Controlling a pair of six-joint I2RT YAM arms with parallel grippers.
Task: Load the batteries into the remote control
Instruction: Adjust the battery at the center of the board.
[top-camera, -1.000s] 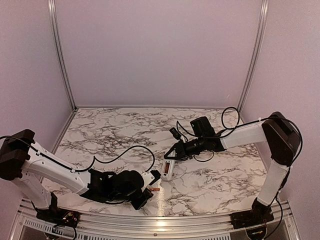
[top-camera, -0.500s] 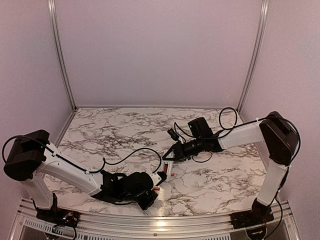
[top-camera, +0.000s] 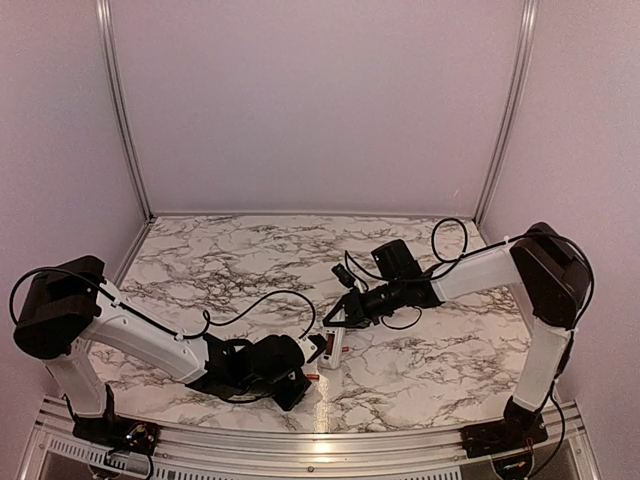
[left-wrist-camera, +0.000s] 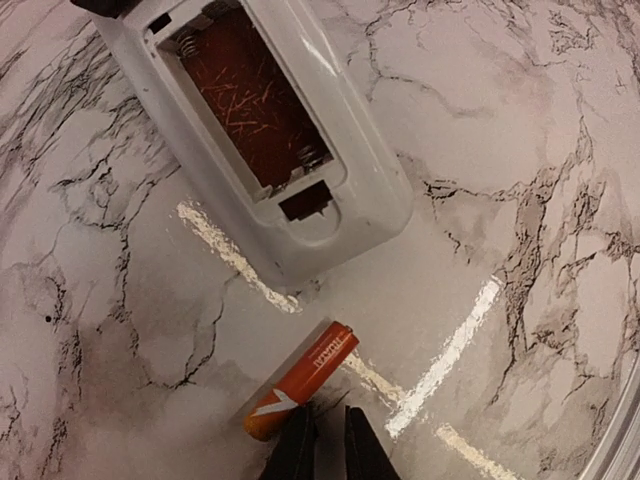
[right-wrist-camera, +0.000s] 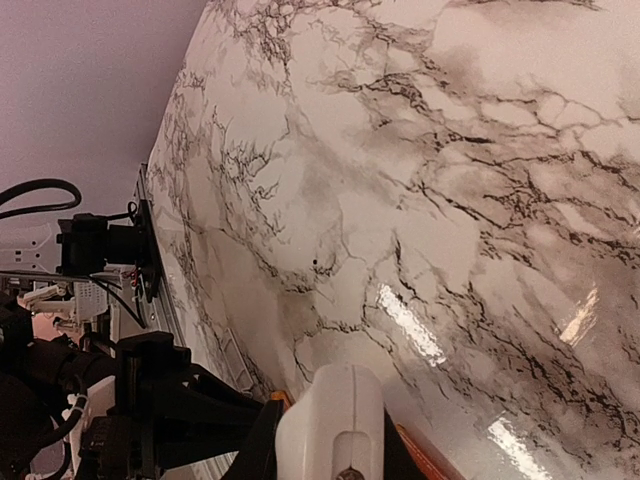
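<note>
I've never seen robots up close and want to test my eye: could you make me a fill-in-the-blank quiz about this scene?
1. The right gripper is clamped on the white ____.
2. The open battery slot of the remote faces ____.
3. One orange battery lies on the ____, between the remote and the left gripper.
4. The left gripper holds ____.
Missing words: remote; up; table; nothing.
</note>
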